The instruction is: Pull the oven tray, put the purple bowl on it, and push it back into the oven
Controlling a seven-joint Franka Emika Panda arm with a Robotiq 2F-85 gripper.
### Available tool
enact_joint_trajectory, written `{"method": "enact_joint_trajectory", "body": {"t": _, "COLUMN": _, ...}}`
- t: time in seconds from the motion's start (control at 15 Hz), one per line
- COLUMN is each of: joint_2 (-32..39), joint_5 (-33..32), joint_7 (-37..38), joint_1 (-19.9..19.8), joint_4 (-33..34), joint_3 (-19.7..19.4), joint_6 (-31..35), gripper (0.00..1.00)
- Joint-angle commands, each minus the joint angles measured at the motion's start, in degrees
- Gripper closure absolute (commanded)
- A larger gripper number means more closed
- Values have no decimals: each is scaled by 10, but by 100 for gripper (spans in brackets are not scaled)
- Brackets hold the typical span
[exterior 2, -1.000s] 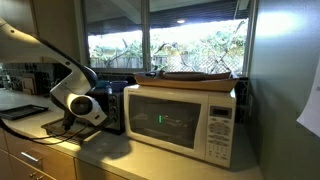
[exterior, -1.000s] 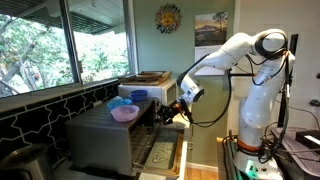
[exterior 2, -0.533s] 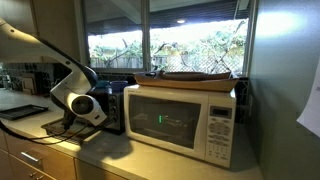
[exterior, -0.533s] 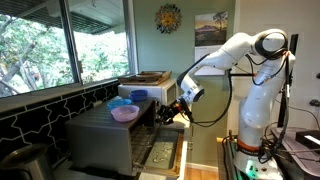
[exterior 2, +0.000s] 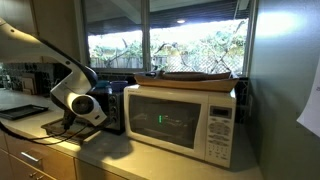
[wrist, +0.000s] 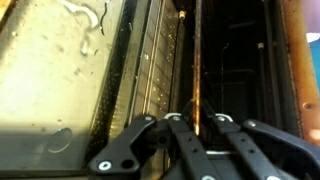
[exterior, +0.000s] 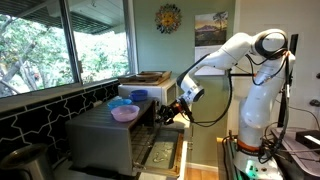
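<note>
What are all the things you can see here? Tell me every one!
oven: one, grey, on the counter, its glass door dropped open
oven tray: one, dark wire, inside the oven
purple bowl: one, pale purple, on top of the oven
blue bowls: two, bright blue, just behind the purple bowl
microwave: one, white, beside the oven
sun decoration: one, yellow, on the wall
picture: one, orange and blue, on the wall
arm: one, white, reaching to the oven
fingers: two, dark, at the oven's mouth
</note>
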Motion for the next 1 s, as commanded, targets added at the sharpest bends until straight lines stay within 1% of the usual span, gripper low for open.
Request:
{"method": "enact_joint_trajectory", "body": {"t": 0.0, "joint_2": 1, "joint_5": -53, "joint_7": 35, "joint_1": -14, "joint_4": -21, "joint_3": -3, "joint_6": 2, "gripper": 98}}
{"method": "enact_joint_trajectory", "body": {"t": 0.27, "joint_2": 0, "joint_5": -56, "joint_7": 40, "joint_1": -16, "joint_4": -22, "joint_3": -5, "joint_6": -3, "gripper": 98}}
{"method": "enact_joint_trajectory", "body": {"t": 0.33, "joint_2": 0, "joint_5": -54, "joint_7": 40, "joint_1": -16, "joint_4": -22, "joint_3": -4, "joint_6": 1, "gripper": 67}}
{"method": "enact_joint_trajectory", "body": {"t": 0.4, "joint_2": 0, "joint_5": -50, "joint_7": 34, "joint_1": -16, "joint_4": -21, "joint_3": -3, "joint_6": 4, "gripper": 66}}
{"method": "enact_joint_trajectory", "body": {"t": 0.47, "joint_2": 18, "joint_5": -58, "joint_7": 36, "joint_1": -17, "joint_4": -2, "joint_3": -3, "joint_6": 4, "gripper": 60}}
{"method": "enact_joint_trajectory", "body": {"t": 0.67, "joint_2": 9, "joint_5": -81, "joint_7": 22, "joint_1": -24, "joint_4": -5, "joint_3": -10, "joint_6": 5, "gripper": 37}}
{"method": "enact_joint_trajectory", "body": {"t": 0.87, "joint_2": -11, "joint_5": -87, "joint_7": -8, "joint_1": -29, "joint_4": -2, "joint_3": -16, "joint_6": 1, "gripper": 15}}
{"method": "enact_joint_trajectory", "body": {"t": 0.93, "joint_2": -50, "joint_5": -91, "joint_7": -17, "joint_1": -29, "joint_4": -33, "joint_3": -18, "joint_6": -2, "gripper": 6}}
